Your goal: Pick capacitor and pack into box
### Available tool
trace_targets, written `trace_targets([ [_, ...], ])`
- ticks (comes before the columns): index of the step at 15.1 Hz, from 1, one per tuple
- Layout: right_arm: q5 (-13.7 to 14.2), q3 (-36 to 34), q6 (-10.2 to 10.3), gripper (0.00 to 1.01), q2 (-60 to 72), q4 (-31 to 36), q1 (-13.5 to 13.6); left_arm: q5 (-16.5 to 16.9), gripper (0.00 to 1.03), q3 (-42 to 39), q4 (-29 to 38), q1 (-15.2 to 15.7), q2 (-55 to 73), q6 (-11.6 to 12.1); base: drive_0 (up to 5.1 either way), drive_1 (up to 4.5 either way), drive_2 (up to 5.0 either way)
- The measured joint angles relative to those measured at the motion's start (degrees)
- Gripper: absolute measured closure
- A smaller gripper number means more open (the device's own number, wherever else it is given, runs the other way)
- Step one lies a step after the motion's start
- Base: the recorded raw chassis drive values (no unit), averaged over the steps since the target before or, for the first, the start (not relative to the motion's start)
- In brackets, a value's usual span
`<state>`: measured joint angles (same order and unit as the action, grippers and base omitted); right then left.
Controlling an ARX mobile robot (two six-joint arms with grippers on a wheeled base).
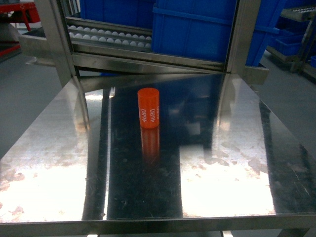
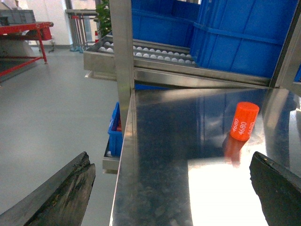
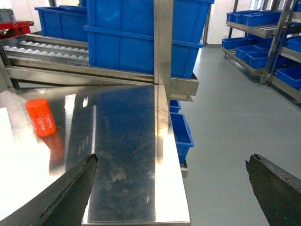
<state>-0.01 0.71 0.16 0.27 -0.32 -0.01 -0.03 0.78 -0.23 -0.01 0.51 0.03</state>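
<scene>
The capacitor [image 1: 148, 108] is an orange cylinder marked 4680, standing upright in the middle of the steel table [image 1: 227, 163]. It also shows at the right in the left wrist view as the capacitor [image 2: 244, 121] and at the left in the right wrist view as the capacitor [image 3: 40, 117]. My left gripper [image 2: 171, 181] is open over the table's left edge, well short of the capacitor, nothing between its fingers. My right gripper [image 3: 171, 186] is open in front of the table, near its front right corner, also empty. Neither gripper appears in the head view. The box is out of view.
Blue crates [image 1: 197, 29] sit on a roller rack [image 1: 108, 35] behind the table. Steel uprights [image 1: 57, 39] stand at the table's back corners. More blue crates [image 3: 181, 132] sit low beside the right edge, and shelving [image 3: 263, 33] with crates stands further right.
</scene>
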Motion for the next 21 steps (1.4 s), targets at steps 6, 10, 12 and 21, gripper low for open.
trace_targets([
  [6,0.0,0.0,0.0,0.03,0.0,0.0,0.0,2.0,0.05,21.8,33.6,-15.4,60.0,-3.1,0.0,0.0,0.0],
  [10,0.0,0.0,0.0,0.03,0.0,0.0,0.0,1.0,0.05,28.8,35.1,-18.2,76.3,-4.7,0.0,0.0,0.0],
  [12,0.0,0.0,0.0,0.03,0.0,0.0,0.0,0.6,0.05,30.2,35.5,-18.6,79.2,-4.8,0.0,0.0,0.0],
  [21,0.0,0.0,0.0,0.03,0.0,0.0,0.0,0.0,0.05,73.1,33.0,-20.9,131.4,0.2,0.0,0.0,0.0],
])
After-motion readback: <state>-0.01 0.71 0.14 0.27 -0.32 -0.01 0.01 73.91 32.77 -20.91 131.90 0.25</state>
